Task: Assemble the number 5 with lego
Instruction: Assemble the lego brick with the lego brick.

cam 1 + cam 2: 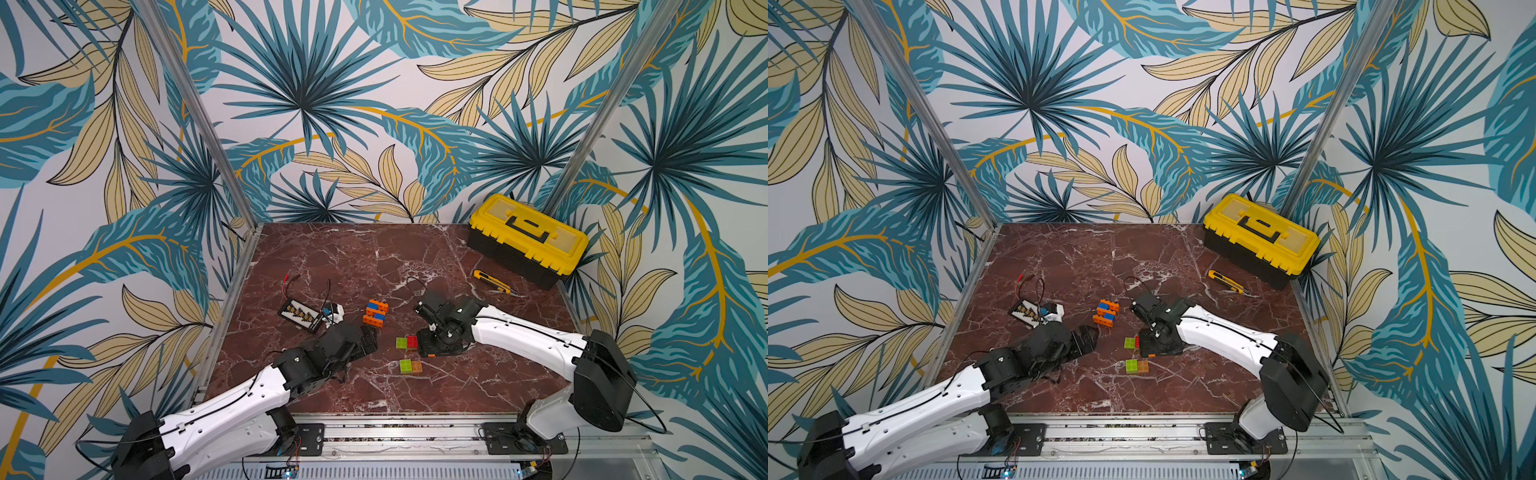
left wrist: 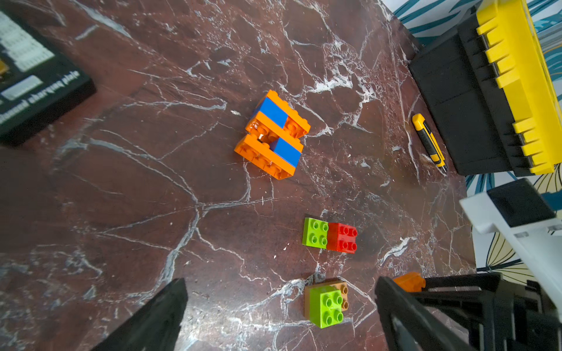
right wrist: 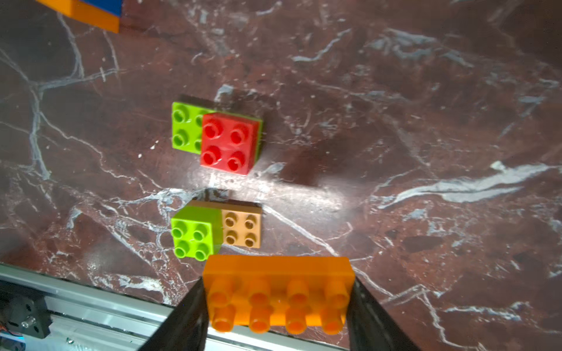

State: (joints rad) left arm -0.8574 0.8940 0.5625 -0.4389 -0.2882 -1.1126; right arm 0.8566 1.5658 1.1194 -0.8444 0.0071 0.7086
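My right gripper (image 3: 278,299) is shut on an orange oblong lego brick (image 3: 278,270), gripped by its two short ends with the studs facing the camera, a little above the table; in a top view a bit of this brick (image 1: 431,355) shows under the gripper. Close to it lie a lime-green brick with a red square on it (image 3: 228,139) and a tan brick with a lime-green square on it (image 3: 194,232). An orange-and-blue lego assembly (image 1: 376,312) lies flat farther back. My left gripper (image 2: 281,284) is open and empty, left of the loose bricks.
A yellow-and-black toolbox (image 1: 528,239) stands at the back right, with a yellow utility knife (image 1: 494,282) in front of it. A black board with wires (image 1: 301,313) lies at the left. An aluminium rail (image 1: 395,432) runs along the table's front edge.
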